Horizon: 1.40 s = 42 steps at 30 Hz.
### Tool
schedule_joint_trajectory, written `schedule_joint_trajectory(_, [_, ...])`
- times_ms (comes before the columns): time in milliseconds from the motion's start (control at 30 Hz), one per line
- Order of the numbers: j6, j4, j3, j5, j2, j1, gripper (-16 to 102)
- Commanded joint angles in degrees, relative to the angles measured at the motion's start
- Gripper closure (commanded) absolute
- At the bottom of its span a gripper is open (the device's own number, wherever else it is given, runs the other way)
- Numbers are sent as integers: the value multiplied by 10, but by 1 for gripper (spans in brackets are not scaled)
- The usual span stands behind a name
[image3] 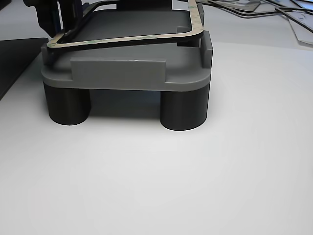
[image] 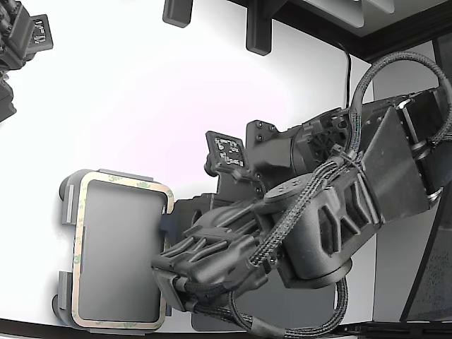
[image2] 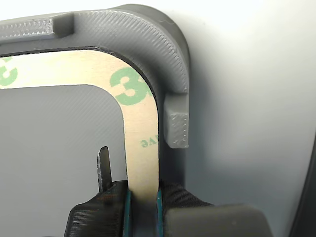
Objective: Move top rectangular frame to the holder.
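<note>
The top rectangular frame (image: 127,182) is a thin beige outline with green print. It is held tilted just over the light grey holder (image: 67,194) at the lower part of the exterior view's left, not yet down inside the raised tabs. My gripper (image: 168,272) is shut on the frame's long side nearest the arm. In the wrist view the frame (image2: 140,123) runs between the two pads of the gripper (image2: 143,207), beside a holder (image2: 148,29) corner and tab. The other view shows the frame (image3: 122,39) across the top of the holder (image3: 122,73), which stands on round feet, with the gripper (image3: 61,22) by the near left corner.
A second arm (image: 18,42) hangs at the exterior view's upper left. Two dark fixtures (image: 258,32) stand at the back edge. A dark mat (image3: 14,63) lies beside the holder, and several loose frames (image3: 274,10) lie behind it.
</note>
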Motion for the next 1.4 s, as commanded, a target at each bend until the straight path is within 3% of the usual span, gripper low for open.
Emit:
schedule_joint_trajectory(0, [3,-4,-6,1,11,-10,97])
schedule_joint_trajectory(667, [2,-14,-4,-2,11,-12,92])
schedule_joint_trajectory(767, [-1,-15,-3,-1,11,-12,72])
schedule_joint_trajectory(800, [-2,-17,-3,2,11,-12,57])
schedule_joint_trajectory(833, [-4,-18,-2,6,11,-12,29])
schedule_joint_trajectory(867, [-4,-20,-2,10,11,-12,-15])
schedule_joint_trajectory(900, [-7,-23,-2,10,11,-12,-10])
schedule_joint_trajectory(1100, [-41,-23,-28,42,17,-11,-14])
schedule_joint_trajectory(1367, [-461,-26,20,225,168,-15,-14])
